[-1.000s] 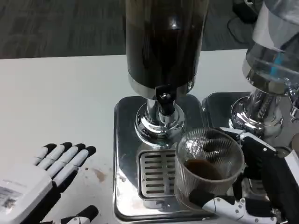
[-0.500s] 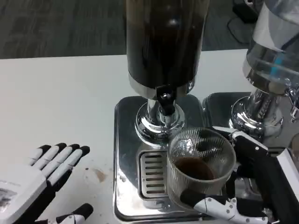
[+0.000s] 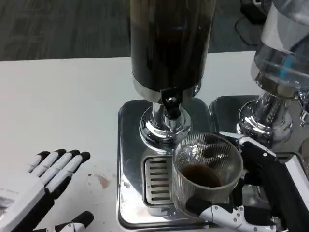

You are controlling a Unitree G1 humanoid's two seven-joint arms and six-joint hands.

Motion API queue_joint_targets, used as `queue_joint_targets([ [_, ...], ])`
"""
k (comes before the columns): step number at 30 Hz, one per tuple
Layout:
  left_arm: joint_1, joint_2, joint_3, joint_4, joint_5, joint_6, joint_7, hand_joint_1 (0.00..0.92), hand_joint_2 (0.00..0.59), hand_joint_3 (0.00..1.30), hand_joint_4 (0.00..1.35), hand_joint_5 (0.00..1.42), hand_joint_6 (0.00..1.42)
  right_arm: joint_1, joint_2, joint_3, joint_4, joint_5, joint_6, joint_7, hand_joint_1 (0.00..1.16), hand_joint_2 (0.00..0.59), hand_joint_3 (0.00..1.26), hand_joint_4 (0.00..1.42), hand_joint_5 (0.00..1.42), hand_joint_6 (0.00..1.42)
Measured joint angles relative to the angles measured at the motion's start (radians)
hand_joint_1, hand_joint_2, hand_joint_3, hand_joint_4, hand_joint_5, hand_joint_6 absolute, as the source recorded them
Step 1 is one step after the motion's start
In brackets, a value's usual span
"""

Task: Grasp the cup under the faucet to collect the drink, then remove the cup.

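While the right hand [image 3: 251, 188] wraps its fingers [image 3: 217, 211] around the ribbed glass cup [image 3: 206, 176], the cup sits just in front of the faucet [image 3: 170, 107] and slightly to its right, over the slotted drip grille [image 3: 157, 179] of the steel tray [image 3: 128, 159]. Dark drink lies in the bottom of the cup. Above the faucet rises the dark dispenser [image 3: 169, 43] on its chrome foot. Right of the faucet stands a second dispenser [image 3: 282, 53] with a clear vessel. Well to the left of the faucet, the left hand [image 3: 41, 181] hovers above the white table [image 3: 63, 101], holding nothing, fingers stretched out and slightly apart. A small brownish stain [image 3: 101, 181] marks the table between that hand and the tray.
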Motion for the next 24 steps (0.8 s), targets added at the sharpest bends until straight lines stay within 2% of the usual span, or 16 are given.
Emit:
queue_joint_targets([
  [24,-0.004,-0.008,-0.013,-0.032,0.000,0.040,0.000,0.000,0.241,0.00,0.00,0.00,0.00,0.011,-0.004,-0.027,0.001,0.018,0.000,-0.009,0.91,0.159,0.56,0.64,0.89,1.20],
])
